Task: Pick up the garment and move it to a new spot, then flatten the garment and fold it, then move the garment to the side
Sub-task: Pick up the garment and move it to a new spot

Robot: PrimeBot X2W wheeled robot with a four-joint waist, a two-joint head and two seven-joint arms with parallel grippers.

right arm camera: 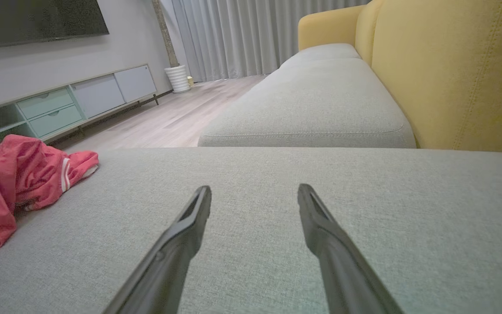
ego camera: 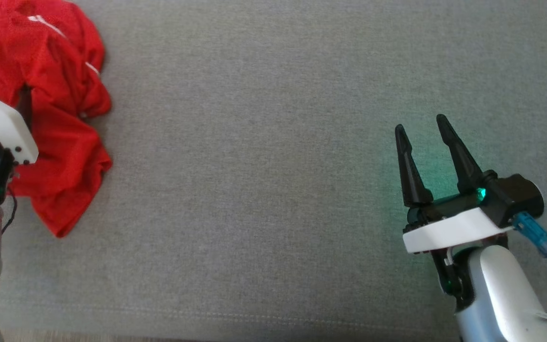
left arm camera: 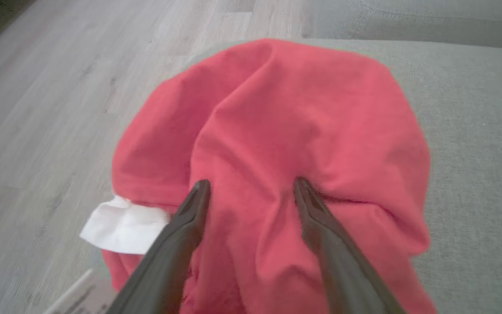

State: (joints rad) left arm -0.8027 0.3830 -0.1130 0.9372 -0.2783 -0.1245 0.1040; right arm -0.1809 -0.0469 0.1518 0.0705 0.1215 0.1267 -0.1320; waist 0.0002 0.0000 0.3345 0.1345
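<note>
Left pincer [left arm camera: 251, 187] gapes wide on the red garment [ego camera: 60, 95], gripping nothing; right pincer [ego camera: 420, 124] hangs open, empty

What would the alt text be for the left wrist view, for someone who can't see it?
A crumpled red garment lies heaped on a grey sofa cushion, near its edge by a pale wood floor. The left tool is open, its two dark tips seemingly touching the cloth.

A grey sofa seat [ego camera: 273, 190] meets a yellow backrest [right arm camera: 451, 74]. Across the wooden floor [right arm camera: 164, 122] stand a low cabinet [right arm camera: 81, 100], a white bin [right arm camera: 177, 78] and pale curtains [right arm camera: 242, 35].
</note>
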